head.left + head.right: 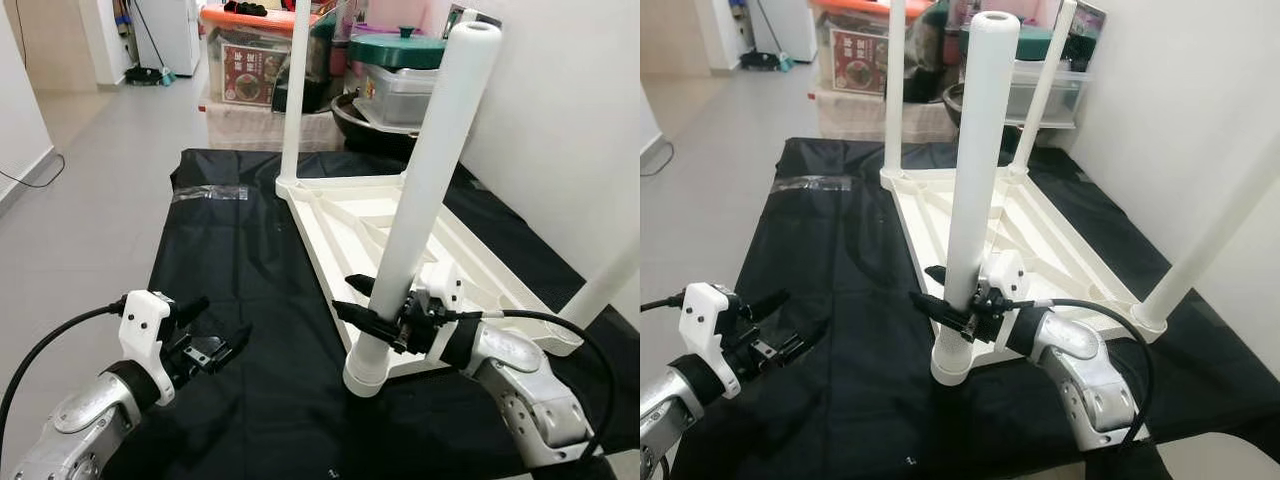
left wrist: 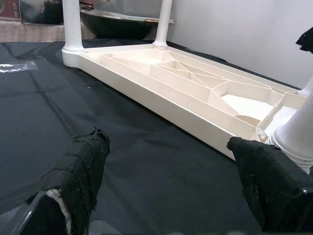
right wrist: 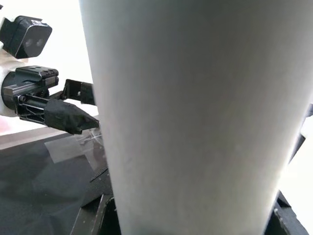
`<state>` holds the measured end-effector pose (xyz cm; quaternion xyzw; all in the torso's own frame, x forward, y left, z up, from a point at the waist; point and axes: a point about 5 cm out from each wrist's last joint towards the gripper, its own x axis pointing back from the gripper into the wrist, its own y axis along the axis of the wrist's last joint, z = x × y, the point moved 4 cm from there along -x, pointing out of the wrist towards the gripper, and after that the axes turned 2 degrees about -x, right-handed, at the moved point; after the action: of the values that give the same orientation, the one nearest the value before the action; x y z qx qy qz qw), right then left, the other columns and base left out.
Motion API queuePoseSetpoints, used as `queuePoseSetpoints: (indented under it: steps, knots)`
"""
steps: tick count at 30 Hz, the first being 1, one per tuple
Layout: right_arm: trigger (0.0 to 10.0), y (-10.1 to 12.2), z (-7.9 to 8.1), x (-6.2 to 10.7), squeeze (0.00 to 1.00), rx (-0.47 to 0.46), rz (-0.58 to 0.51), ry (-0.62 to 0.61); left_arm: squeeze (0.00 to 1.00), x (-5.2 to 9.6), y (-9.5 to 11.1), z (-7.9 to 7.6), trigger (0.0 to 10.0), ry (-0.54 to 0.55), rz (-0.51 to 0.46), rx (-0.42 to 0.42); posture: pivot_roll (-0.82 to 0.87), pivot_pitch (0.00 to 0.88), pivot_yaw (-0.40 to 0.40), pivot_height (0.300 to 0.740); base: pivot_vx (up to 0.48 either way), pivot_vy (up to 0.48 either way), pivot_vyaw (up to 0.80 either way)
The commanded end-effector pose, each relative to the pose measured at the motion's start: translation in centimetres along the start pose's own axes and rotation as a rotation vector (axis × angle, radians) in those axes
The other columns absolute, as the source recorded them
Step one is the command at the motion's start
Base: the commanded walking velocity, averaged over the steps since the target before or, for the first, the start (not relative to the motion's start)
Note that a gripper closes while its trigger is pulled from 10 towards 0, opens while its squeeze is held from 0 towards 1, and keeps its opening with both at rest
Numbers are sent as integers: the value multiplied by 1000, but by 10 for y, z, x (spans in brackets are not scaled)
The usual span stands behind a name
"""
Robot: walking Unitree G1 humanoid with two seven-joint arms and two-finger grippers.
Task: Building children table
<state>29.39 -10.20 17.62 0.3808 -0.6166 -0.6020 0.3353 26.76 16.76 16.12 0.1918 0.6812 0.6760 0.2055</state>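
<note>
Bright, even indoor light; right wrist view overexposed and blurred.

A smooth, matt white plastic is seen on the table leg [image 1: 425, 190] and ribbed tabletop [image 2: 195, 93]; a black, faintly glossy, creased sheet [image 1: 240, 290] is spread beneath.

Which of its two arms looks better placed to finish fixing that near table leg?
The right: its end effector already grips the near leg above its socket. The left end effector hangs open above the black sheet.
</note>
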Motion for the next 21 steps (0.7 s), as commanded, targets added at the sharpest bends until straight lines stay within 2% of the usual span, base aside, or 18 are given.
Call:
queuePoseSetpoints:
  steps: [1, 2, 3, 4, 5, 6, 7, 8, 9, 10, 11, 12, 13, 17, 18, 19, 21]
  knots:
    - [0, -30, 15, -8, 0, -122, 89, 42, 0, 0, -4, 1, 10000, 6, 10, 16, 93, 0, -117, 740, 0, 0, 0]
    - [0, -30, 14, -8, 0, -121, 93, 32, 0, 0, -4, 1, 10000, 8, 10, 17, 93, 0, -117, 740, 0, 0, 0]
    - [0, -35, 1, -11, 0, -120, 114, -77, 0, 0, -3, 1, 10000, 13, 9, 16, 94, 0, -118, 740, 0, 0, 0]
    - [0, -35, 1, -11, 0, -120, 114, -77, 0, 0, -3, 1, 10000, 13, 9, 16, 94, 0, -118, 740, 0, 0, 0]
    - [0, -38, -9, -12, 0, -118, 129, -157, 0, 1, -3, 1, 10000, 15, 10, 15, 94, 0, -118, 740, 0, 0, 0]
    - [0, -38, -9, -12, 0, -118, 129, -157, 0, 1, -3, 1, 10000, 15, 10, 15, 94, 0, -118, 740, 0, 0, 0]
    - [0, -40, -25, -12, 0, -122, 125, -300, 0, 1, -4, 1, 10000, 19, 10, 13, 95, 0, -119, 740, 0, 0, 0]
    - [0, -40, -25, -12, 0, -122, 125, -300, 0, 1, -4, 1, 10000, 19, 10, 13, 95, 0, -119, 740, 0, 0, 0]
    - [0, -43, -44, -6, 0, -164, 123, -484, 0, 2, -4, 2, 10000, 22, 11, 12, 97, 0, -118, 740, 0, 0, 0]
    - [0, -43, -44, -6, 0, -164, 123, -484, 0, 2, -4, 2, 10000, 22, 11, 12, 97, 0, -118, 740, 0, 0, 0]
    - [0, -48, -59, 7, 0, -230, 114, -672, 0, 2, -3, 3, 10000, 26, 11, 11, 93, 0, -116, 740, 0, 0, 0]
    - [0, -55, -67, 23, 0, -282, 107, -835, 0, 2, -3, 4, 10000, 29, 12, 9, 90, 0, -113, 740, 0, 0, 0]
    - [0, -59, -70, 35, 0, -309, 105, -935, 0, 3, -3, 4, 10000, 30, 12, 8, 90, 0, -111, 740, 0, 0, 0]
    - [0, -58, -69, 47, 0, -305, 79, -1014, 0, 3, -3, 5, 10000, 32, 13, 8, 85, 0, -106, 740, 0, 0, 0]
    - [0, -52, -68, 56, 0, -263, 59, -1057, 0, 3, -3, 6, 10000, 32, 14, 7, 75, 0, -99, 740, 0, 0, 0]
    - [0, -52, -68, 56, 0, -263, 59, -1057, 0, 3, -3, 6, 10000, 32, 14, 7, 75, 0, -99, 740, 0, 0, 0]
    - [0, -42, -59, 72, 0, -165, 49, -1140, 0, 1, -4, 6, 10000, 31, 18, 6, 62, 0, -85, 740, 0, 0, 0]
